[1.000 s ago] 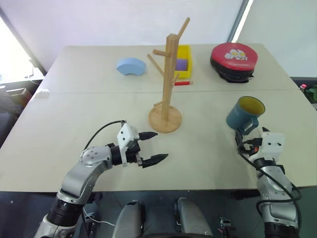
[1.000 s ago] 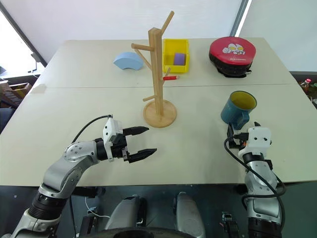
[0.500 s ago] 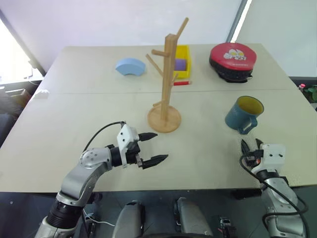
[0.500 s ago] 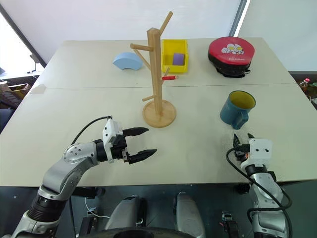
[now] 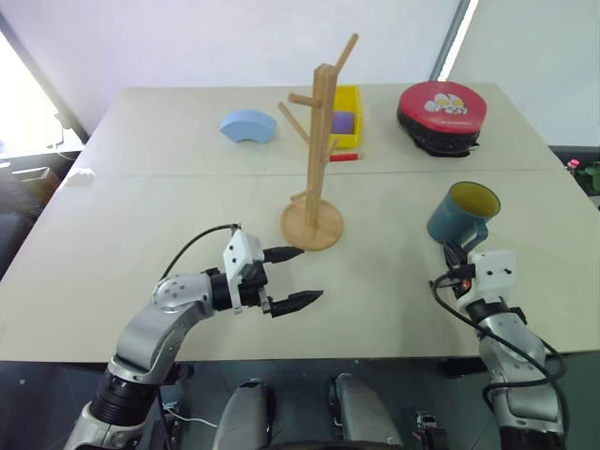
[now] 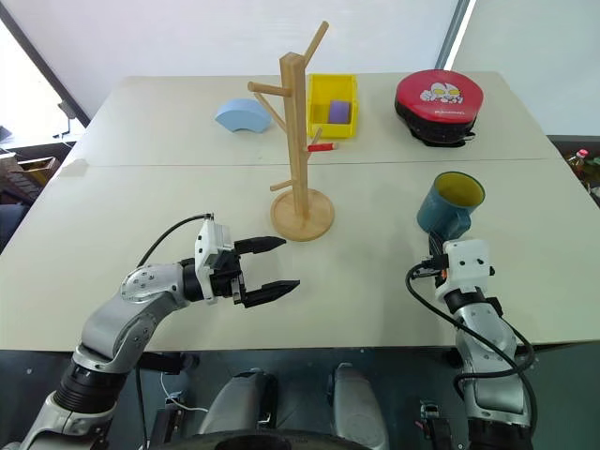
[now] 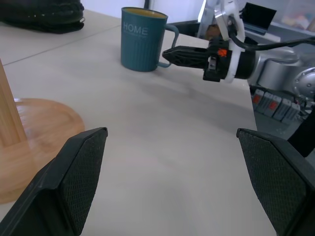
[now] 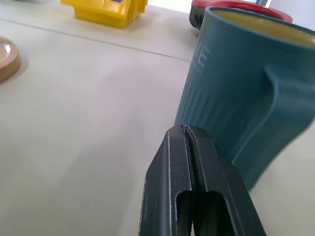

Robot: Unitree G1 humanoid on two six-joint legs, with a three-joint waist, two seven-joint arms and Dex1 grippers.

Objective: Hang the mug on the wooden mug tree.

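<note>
The ribbed teal mug (image 6: 450, 203) marked HOME, yellow inside, stands upright at four o'clock of the wooden mug tree (image 6: 298, 141), its handle partly hidden behind the right gripper (image 7: 170, 52), fingers pressed together on nothing, while the left gripper (image 6: 267, 267) gapes wide.

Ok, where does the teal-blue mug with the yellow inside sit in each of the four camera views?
Left eye view: teal-blue mug, right of centre, beyond the right gripper.
Right eye view: mug, right of centre.
Left wrist view: mug, upright on the table, handle toward the right gripper.
Right wrist view: mug, close beyond the shut jaws.
Shared landmark: the wooden mug tree's round base.
</note>
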